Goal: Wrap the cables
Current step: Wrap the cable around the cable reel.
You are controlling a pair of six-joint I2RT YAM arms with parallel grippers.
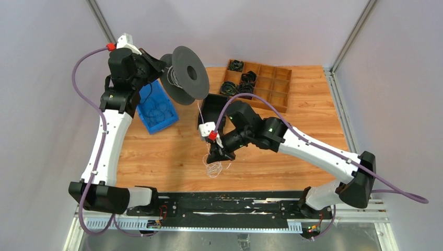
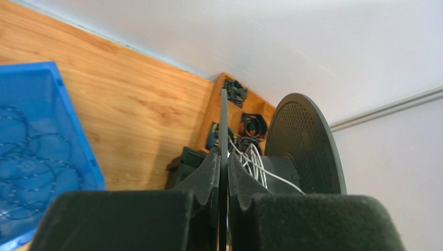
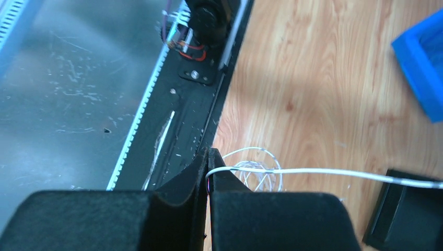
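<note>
Right wrist view | right gripper (image 3: 209,159) jaws pinched on cables (image 3: 313,171) | strand runs straight from it toward spool (image 1: 187,74), loose loops on table (image 1: 313,112) below | left gripper (image 2: 223,157) jaws clamped on spool flange

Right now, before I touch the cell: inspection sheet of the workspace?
Surface: light wooden tabletop.
Job's things: thin white wire, loose tangle on the tabletop; some turns on black plastic spool.
Clutter: blue plastic bin of thin blue wires; wooden divided tray with black and green coiled bundles; black block.
Grippers: left pincer shut on spool flange; right pincer shut on the wire.
Cables: purple robot cords on both arms.
Surroundings: pale walls, metal frame posts.
</note>
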